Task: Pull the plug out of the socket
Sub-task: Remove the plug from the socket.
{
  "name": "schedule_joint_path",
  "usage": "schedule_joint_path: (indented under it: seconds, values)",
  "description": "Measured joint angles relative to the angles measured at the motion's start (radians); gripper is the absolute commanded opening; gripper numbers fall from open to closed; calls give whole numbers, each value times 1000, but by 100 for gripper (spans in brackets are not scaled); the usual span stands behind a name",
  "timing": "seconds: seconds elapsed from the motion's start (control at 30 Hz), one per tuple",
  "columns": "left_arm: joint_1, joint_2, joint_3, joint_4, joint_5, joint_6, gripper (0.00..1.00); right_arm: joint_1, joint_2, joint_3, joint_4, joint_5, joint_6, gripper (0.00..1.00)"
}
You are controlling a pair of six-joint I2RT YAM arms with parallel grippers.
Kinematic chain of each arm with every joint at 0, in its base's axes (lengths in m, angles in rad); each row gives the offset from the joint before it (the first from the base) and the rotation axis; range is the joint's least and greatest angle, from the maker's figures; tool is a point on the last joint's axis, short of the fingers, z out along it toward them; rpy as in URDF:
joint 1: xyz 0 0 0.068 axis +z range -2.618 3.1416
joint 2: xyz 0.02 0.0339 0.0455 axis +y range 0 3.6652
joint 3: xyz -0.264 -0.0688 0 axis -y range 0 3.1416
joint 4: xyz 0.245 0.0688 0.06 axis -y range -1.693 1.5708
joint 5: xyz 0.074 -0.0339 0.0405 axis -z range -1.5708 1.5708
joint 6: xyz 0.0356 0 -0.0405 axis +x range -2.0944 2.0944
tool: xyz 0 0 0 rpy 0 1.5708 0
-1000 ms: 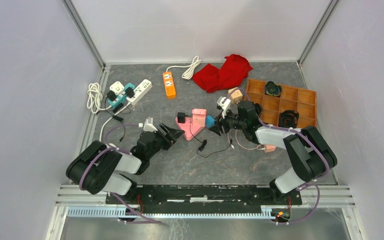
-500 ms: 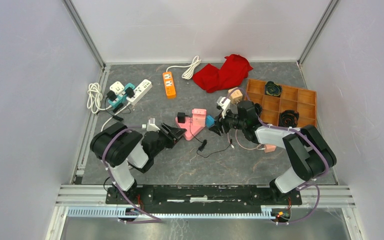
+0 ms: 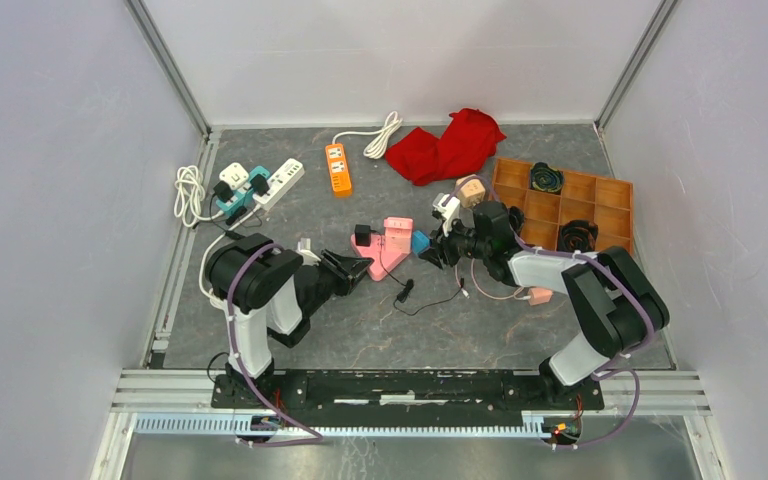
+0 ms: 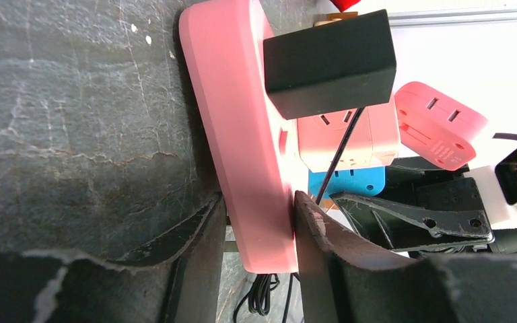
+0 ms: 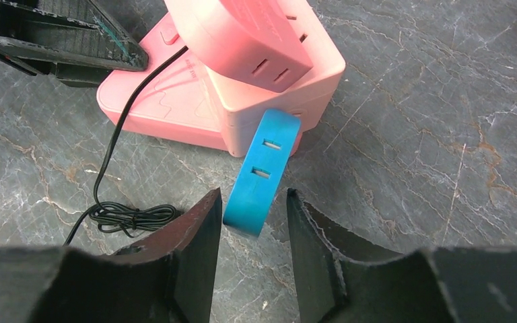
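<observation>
A pink socket block (image 3: pixel 388 245) lies mid-table with a black plug (image 3: pixel 363 236) on its left top and a blue plug (image 3: pixel 420 243) on its right side. My left gripper (image 3: pixel 352 270) is shut on the block's near left edge; in the left wrist view its fingers (image 4: pixel 309 222) pinch the pink slab (image 4: pixel 242 134) below the black plug (image 4: pixel 330 64). My right gripper (image 3: pixel 430 250) is open. In the right wrist view it (image 5: pixel 252 193) straddles the blue plug (image 5: pixel 259 175) with a gap on each side.
The black plug's thin cord (image 3: pixel 405 293) lies coiled in front of the block. A red cloth (image 3: pixel 447 143), an orange power strip (image 3: pixel 337 168) and a white strip with plugs (image 3: pixel 260 182) lie at the back. An orange compartment tray (image 3: pixel 570 200) stands right.
My left arm's elbow has swung right and closer to the block, while its gripper stays on the pink socket. The right arm has hardly moved.
</observation>
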Motion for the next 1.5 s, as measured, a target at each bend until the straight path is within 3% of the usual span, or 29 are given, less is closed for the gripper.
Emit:
schedule_joint_path:
  seconds: [0.2,0.47,0.6,1.5]
  values:
    - [0,7,10,1,-2,-26,31,0,4,3,-3,3,1,30]
    - [0,10,13,0,-11,-42,3,-10,5,15,-26,26,7,10]
    - [-1,10,10,1,-26,-49,2,-15,5,19,-36,25,8,0]
    - [-16,-21,-37,6,-134,-101,2,-56,22,32,-82,-106,6,0]
